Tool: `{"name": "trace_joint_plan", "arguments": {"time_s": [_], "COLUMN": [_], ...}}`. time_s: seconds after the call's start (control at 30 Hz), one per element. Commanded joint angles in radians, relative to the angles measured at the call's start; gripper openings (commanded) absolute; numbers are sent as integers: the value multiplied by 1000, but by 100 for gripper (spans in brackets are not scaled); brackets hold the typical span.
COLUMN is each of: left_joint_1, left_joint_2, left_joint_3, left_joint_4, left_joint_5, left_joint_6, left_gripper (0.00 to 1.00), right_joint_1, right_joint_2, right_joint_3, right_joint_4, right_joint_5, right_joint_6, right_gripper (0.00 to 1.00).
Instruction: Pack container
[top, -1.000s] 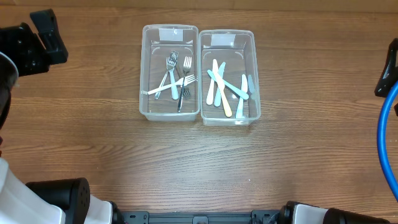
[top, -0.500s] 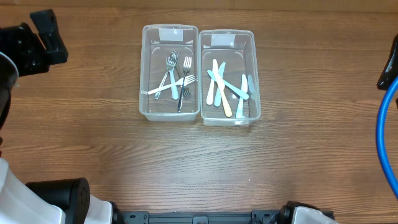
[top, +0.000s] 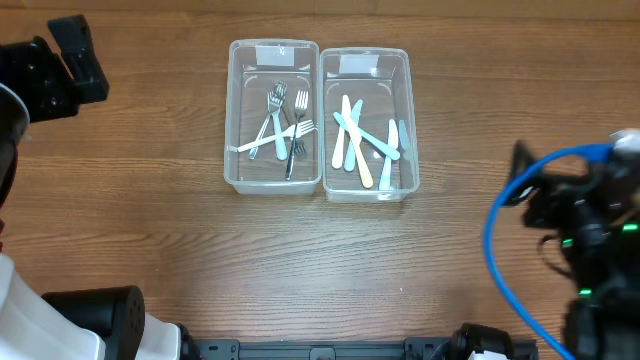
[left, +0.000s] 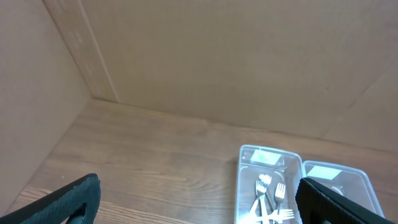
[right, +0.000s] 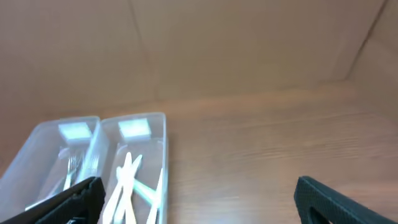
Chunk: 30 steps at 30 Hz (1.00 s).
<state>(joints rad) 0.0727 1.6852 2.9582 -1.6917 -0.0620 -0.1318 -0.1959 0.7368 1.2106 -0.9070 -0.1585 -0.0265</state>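
Observation:
Two clear plastic containers stand side by side at the table's middle back. The left container (top: 236, 110) holds several forks (top: 283, 125); the right container (top: 408, 120) holds several plastic knives (top: 358, 140). My left gripper (top: 65, 65) is open and empty at the far left, well away from the containers. My right arm (top: 585, 225) with its blue cable is at the right; its gripper (right: 199, 199) is open and empty, right of the knife container (right: 143, 124). The left wrist view shows the fork container (left: 249, 180) between its open fingers (left: 199, 202).
Cardboard walls (left: 217, 56) close off the back and left side of the wooden table (top: 300, 260). A blue cable (top: 495, 250) loops beside the right arm.
My right arm has swung in from the right edge toward the table's right front, its blue cable now looping in view. The left arm and both containers have not moved.

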Motion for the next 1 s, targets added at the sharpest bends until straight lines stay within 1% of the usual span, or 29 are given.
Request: {"name": "trace_joint_plan", "arguments": {"time_s": [0.0,0.17,0.27,0.37,0.7,0.87,0.97], "left_joint_1": [-2,-2,-2,-2,-2,-2,-2], "left_joint_2": [3,3,3,3,3,3,3], "left_joint_3": [0,0,0,0,0,0,0], "left_joint_4": [2,2,2,3,2,2,2], "left_joint_5": [-8,-8,-8,-8,-8,-8,-8], "left_joint_6": [-3,-3,-3,-3,-3,-3,-3], "left_gripper": [100,100,100,100,100,100,100], "right_joint_1": [0,31,58,82,91,91,91], "right_joint_2": [-125,-281,-369,-447,-627,-702,-731], "right_joint_3": [-249,-552,-694,-797,-1004,-1074,-1074], "right_joint_4": [77,224,306,356,409,450,461], "right_joint_5": [-68,-72,-72,-72,-71,-71,-69], "right_joint_6": [0,0,0,0,0,0,-1], "right_gripper": [100,100,100,100,100,100,100]}}
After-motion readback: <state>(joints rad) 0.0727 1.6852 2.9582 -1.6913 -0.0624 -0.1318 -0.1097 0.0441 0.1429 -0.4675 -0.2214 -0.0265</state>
